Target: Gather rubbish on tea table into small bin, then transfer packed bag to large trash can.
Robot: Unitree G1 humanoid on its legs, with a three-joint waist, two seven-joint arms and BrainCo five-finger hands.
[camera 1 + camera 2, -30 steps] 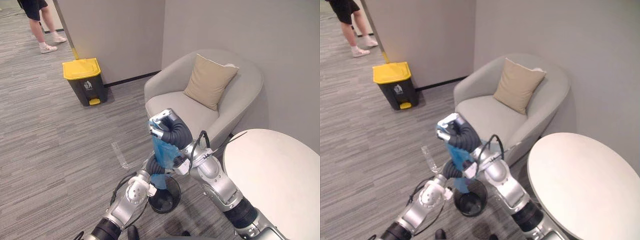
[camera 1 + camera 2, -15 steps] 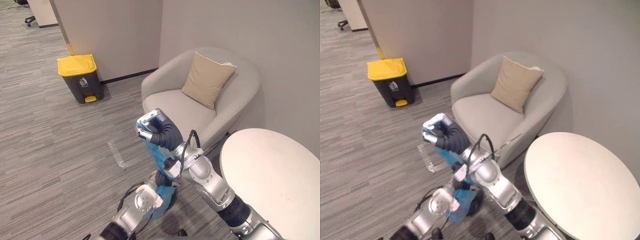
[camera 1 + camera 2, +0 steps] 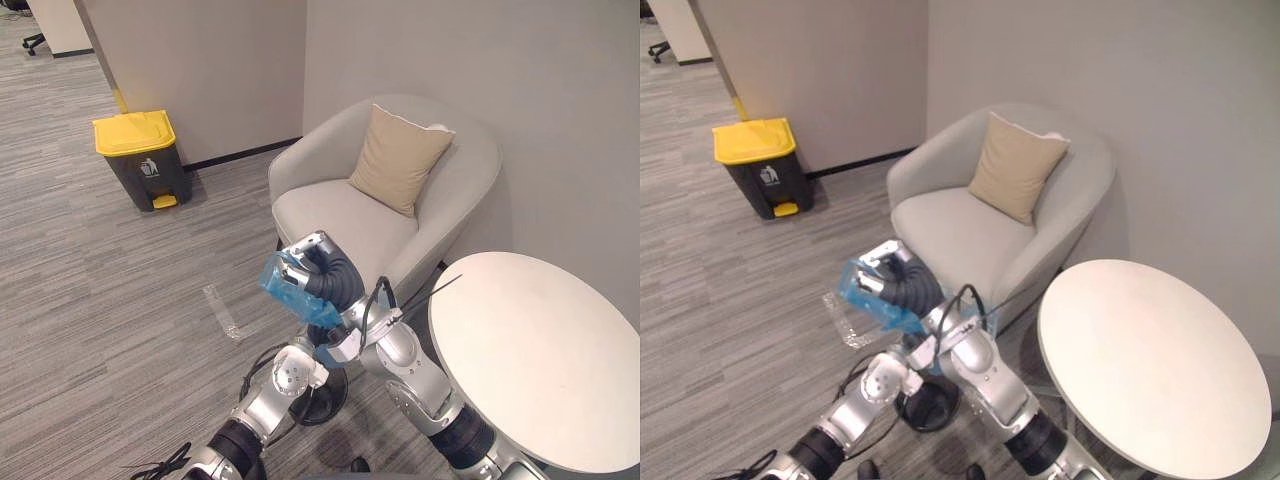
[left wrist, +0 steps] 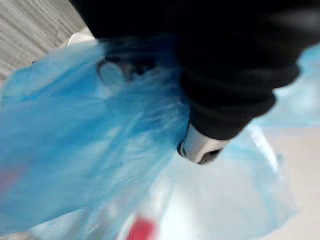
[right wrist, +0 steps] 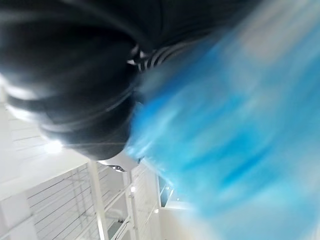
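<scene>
The right hand point(image 3: 312, 258) is curled round the blue bag point(image 3: 285, 283), above the small black bin point(image 3: 932, 408), in front of the armchair point(image 3: 340, 215) and left of the round table point(image 3: 540, 360). The left hand point(image 4: 200, 145) is against the bag (grip: cannot tell). Open grey carpet point(image 3: 100, 290) reaches the yellow-lidded trash can point(image 3: 140, 160) by the wall.

The carpet floor point(image 3: 90, 290) carries a yellow-lidded trash can point(image 3: 140, 160), armchair point(image 3: 340, 215) and table point(image 3: 540, 350).
</scene>
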